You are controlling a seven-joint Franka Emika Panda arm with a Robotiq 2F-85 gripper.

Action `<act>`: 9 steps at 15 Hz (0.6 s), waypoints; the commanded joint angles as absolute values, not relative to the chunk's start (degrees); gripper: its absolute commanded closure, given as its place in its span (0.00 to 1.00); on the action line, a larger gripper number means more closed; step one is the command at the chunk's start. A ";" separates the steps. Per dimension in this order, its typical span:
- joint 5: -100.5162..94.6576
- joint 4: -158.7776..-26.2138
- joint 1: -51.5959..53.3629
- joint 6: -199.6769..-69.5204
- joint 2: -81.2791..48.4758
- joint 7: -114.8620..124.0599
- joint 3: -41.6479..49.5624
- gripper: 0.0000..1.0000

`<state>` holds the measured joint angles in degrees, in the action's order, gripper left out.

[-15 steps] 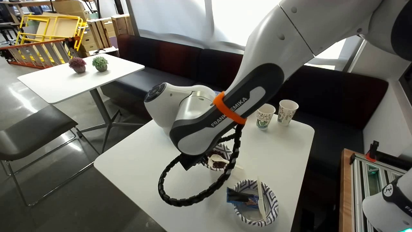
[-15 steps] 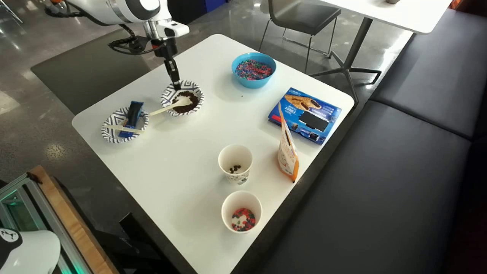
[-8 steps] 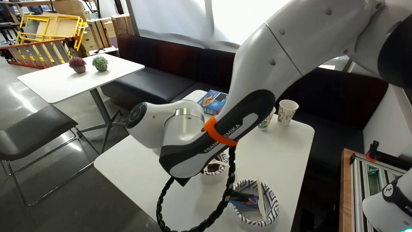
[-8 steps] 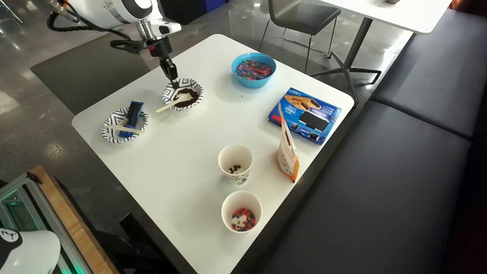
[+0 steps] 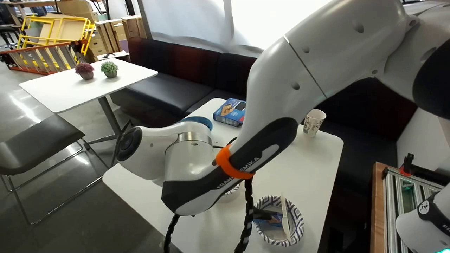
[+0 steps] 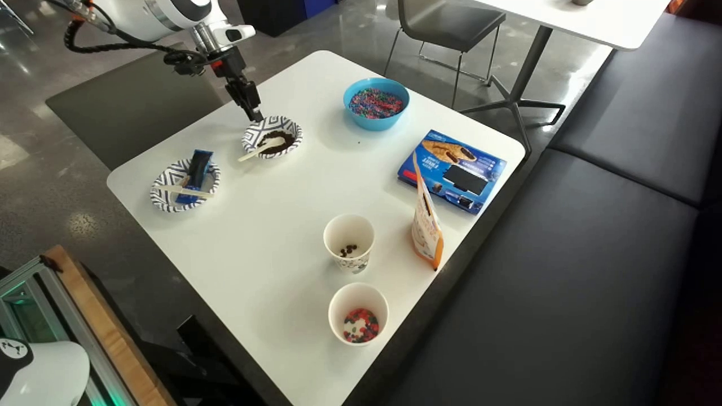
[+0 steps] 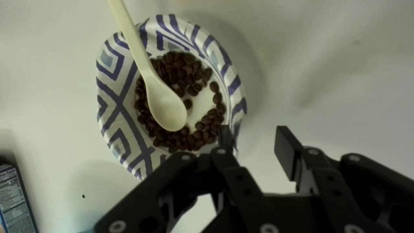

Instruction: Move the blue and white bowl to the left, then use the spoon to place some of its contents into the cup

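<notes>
Part-hiding bean bowl [image 7: 203, 101] — spread jaws.

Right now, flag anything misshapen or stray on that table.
In the wrist view, the blue and white bowl looks bent out of round; a dark speck, too small to identify, lies loose on the tabletop.

Paper-looking bowl [image 7: 118, 110], smooth plastic-looking spoon [image 7: 145, 68]
At the bowl's four o'clock in the wrist view, a matt gripper [image 7: 255, 136]; all around, smooth tabletop [image 7: 339, 97].
</notes>
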<state>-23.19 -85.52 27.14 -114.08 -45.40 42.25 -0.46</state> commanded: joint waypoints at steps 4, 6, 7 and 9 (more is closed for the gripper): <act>-18.70 -91.48 23.62 -112.59 -33.28 34.40 -2.73 0.05; -15.29 -95.83 19.93 -113.52 -27.77 27.45 -3.83 0.00; -13.20 -97.66 18.19 -112.96 -25.33 23.85 -4.10 0.00; -8.79 -102.35 13.71 -113.56 -20.49 14.36 -4.81 0.00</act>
<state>-14.31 -92.90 19.71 -112.80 -28.79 24.97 -2.68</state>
